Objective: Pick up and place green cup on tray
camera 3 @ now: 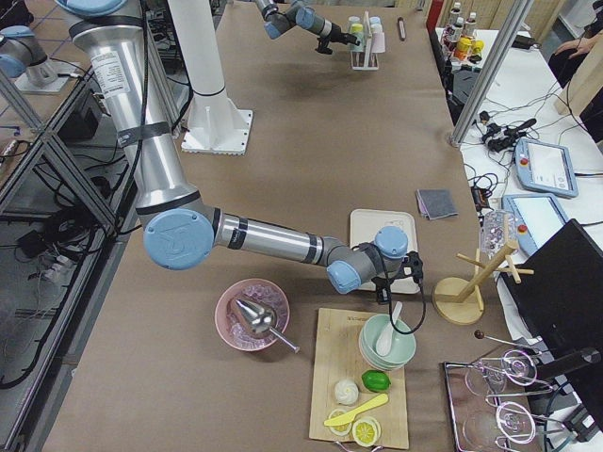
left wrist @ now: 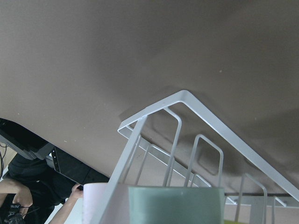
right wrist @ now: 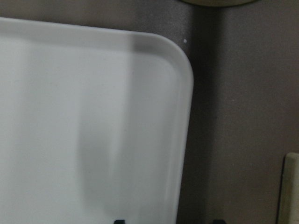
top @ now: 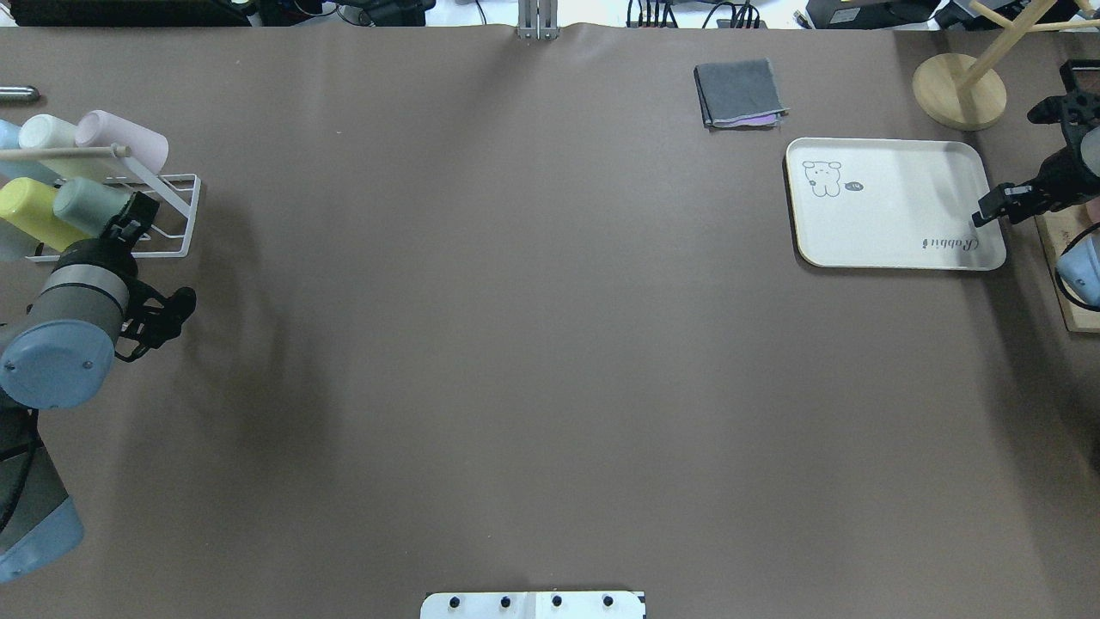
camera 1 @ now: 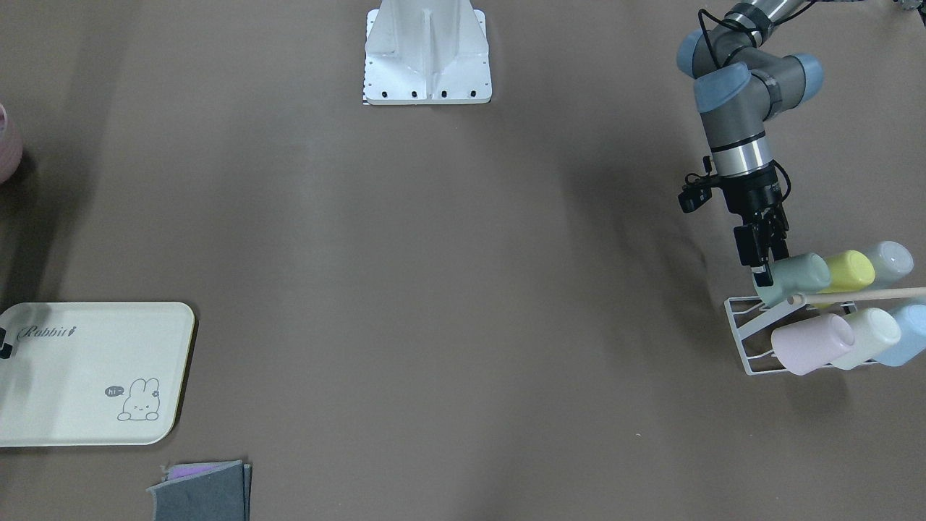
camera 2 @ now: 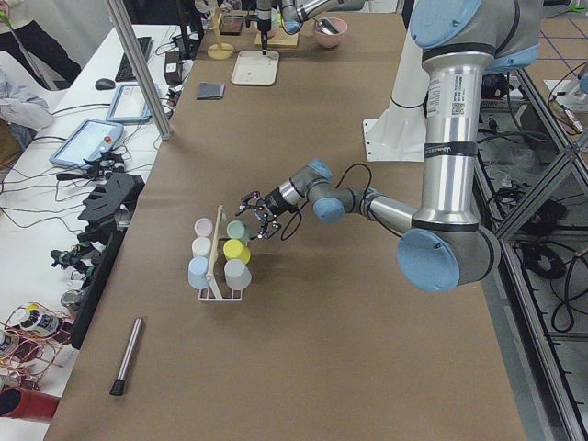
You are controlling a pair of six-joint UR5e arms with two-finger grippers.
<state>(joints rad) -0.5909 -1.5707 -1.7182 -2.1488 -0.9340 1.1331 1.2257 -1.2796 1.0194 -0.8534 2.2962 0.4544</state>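
Front-facing view is giving me the best look: the green cup is lying tipped on its side in the rack, in the row nearer the robot, touching a yellow cup. Its long axis is running sideways across that view. The mouth end is pointing at the left fingers and the base is pointing away from them, toward the yellow one.

Those fingers are looking spread apart, sitting on either side of the mouth end. I'm not able to tell if they're touching the rim. Left wrist cam is showing the cup dead centre at the bottom edge, so I'm reading it as lined up straight ahead.

I'm guessing the squeeze is going across the axis near the mouth, and then the cup needs sliding off along that axis.

Right fingers are spread and empty, hovering over the middle of the tray's short edge. That's well apart from the rack, at the surface's other end. So the left arm is the one doing the pick.
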